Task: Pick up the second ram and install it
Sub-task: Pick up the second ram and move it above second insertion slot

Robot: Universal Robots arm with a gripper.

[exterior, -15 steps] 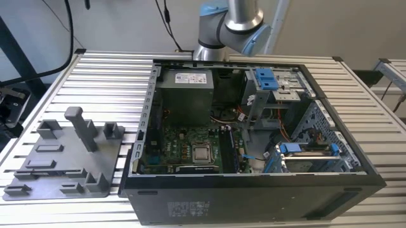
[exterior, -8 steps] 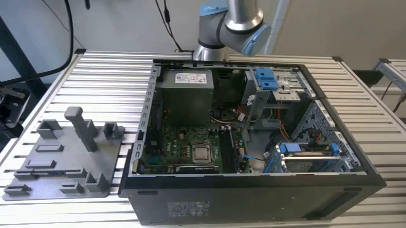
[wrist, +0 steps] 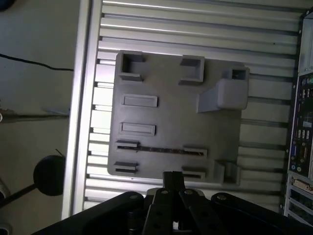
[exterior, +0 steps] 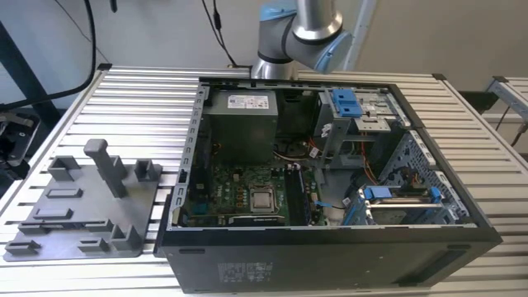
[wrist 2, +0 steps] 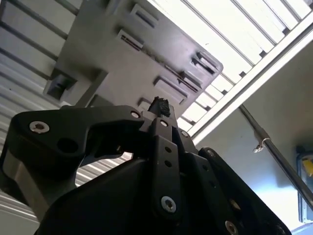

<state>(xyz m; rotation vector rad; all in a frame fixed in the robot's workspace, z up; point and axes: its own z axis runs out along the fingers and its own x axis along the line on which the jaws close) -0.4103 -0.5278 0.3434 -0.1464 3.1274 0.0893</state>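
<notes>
**A:** Where is the second ram sitting?

**B:** In the first wrist view the second ram [wrist: 161, 149] is standing on its long edge in the grey holder tray [wrist: 171, 117]. It is showing as a thin dark strip running between two of the tray's low slot blocks.

**A:** And the tray itself?

**B:** It is lying flat on the slatted metal surface [exterior: 140, 99]. In the exterior view the tray [exterior: 83, 204] is sitting at the exterior view's left of the open computer case [exterior: 330, 247], just beside it, with a tall post [exterior: 103, 164] sticking up from it.

**A:** What is the end effector doing?

**B:** In both wrist views the end effector [wrist: 173, 175] is hanging above the tray, pointing down at it. Its tip is lining up over the tray's border near the ram, apart from the stick and not touching it.

**A:** Is it gripping anything?

**B:** No. In the second wrist view the end effector [wrist 2: 159, 105] is looking narrow, its black fingertips drawn together and carrying nothing.

**A:** And the arm?

**B:** In the exterior view the arm [exterior: 301, 37] is rising behind the case's far side.
</notes>
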